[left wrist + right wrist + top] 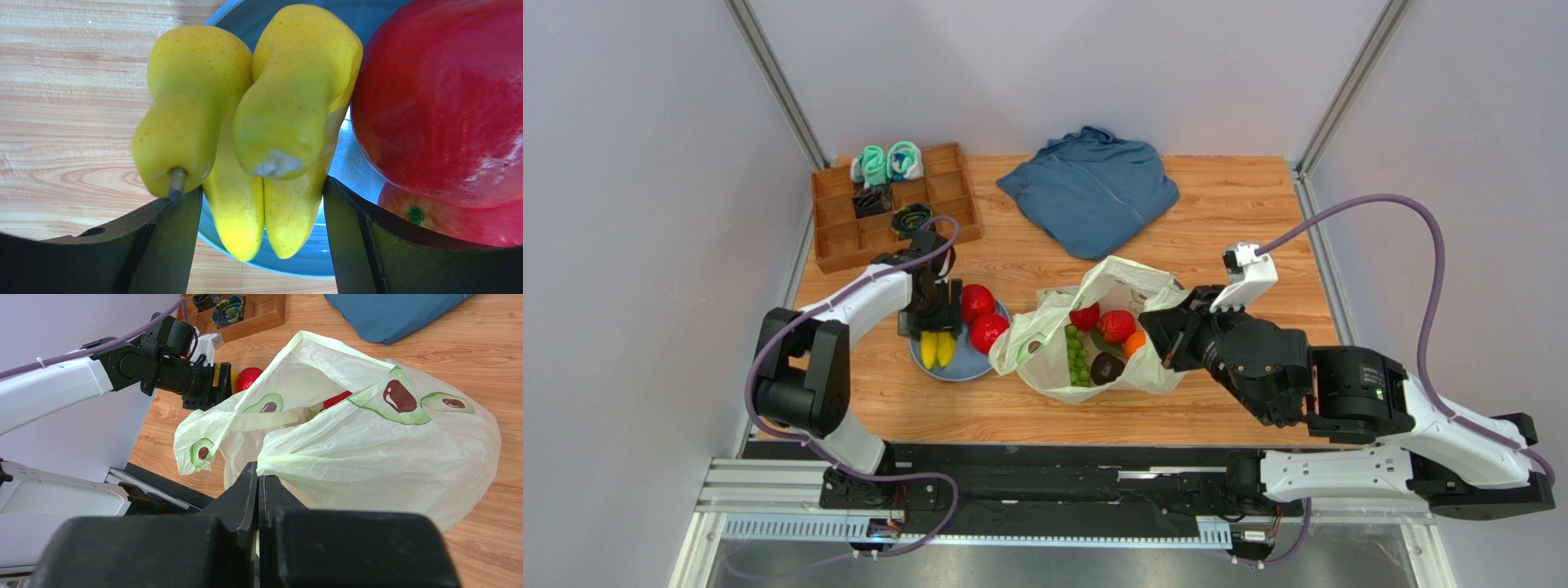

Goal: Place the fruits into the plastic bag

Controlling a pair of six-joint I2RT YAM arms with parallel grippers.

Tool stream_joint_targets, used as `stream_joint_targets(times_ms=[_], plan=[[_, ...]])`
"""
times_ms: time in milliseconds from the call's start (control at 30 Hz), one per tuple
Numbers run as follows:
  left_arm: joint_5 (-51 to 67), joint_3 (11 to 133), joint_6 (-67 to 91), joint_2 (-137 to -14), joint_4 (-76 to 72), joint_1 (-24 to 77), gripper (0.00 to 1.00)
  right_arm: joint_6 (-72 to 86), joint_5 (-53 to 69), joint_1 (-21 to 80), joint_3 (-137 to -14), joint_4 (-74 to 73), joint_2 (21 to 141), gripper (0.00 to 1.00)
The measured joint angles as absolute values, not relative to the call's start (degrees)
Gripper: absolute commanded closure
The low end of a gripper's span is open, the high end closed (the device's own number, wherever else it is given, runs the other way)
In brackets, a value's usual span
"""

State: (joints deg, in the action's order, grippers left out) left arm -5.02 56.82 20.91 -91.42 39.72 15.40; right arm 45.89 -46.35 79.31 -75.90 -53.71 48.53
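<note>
Two yellow bananas lie on a blue plate [344, 257] beside two glossy red fruits [442, 104]. My left gripper [263, 202] is closed on both bananas, with a sliver of plate showing by the left finger. From above, that gripper [936, 321] hovers at the plate [959, 370]. The pale-green plastic bag [1100, 292] stands open in the middle, holding two red fruits [1118, 326], an orange [1134, 344], green grapes [1078, 355] and a dark avocado [1107, 366]. My right gripper [258, 473] is shut on the bag's rim [380, 447], holding it up.
A wooden divided tray [891, 202] with rolled socks sits at the back left. A folded blue garment [1093, 190] lies at the back centre. Grey walls close in both sides, and a black rail [1038, 466] runs along the near edge.
</note>
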Motion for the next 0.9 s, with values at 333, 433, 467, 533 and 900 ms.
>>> stream_joint_targets(times_ms=[333, 433, 467, 533, 900], plan=[[-8.75, 55.02, 20.60, -85.58, 41.52, 15.46, 0.47, 46.28, -46.37, 79.31, -75.77, -53.71, 47.83, 1.00], [-10.09, 54.63, 20.58, -80.47, 42.94, 15.46, 0.47, 46.28, -46.37, 79.31, -75.79, -53.74, 47.97, 1.00], [-10.52, 54.63, 20.58, -78.78, 43.22, 15.46, 0.47, 46.30, -46.35, 79.31, -75.79, -53.71, 48.05, 1.00], [-11.00, 54.65, 20.49, -76.01, 43.99, 15.46, 0.47, 46.28, -46.35, 79.31, -75.79, -53.71, 48.38, 1.00], [-6.55, 58.39, 20.18, -61.36, 51.31, 15.49, 0.51, 46.33, -45.80, 79.31, -75.79, -53.69, 49.74, 1.00]])
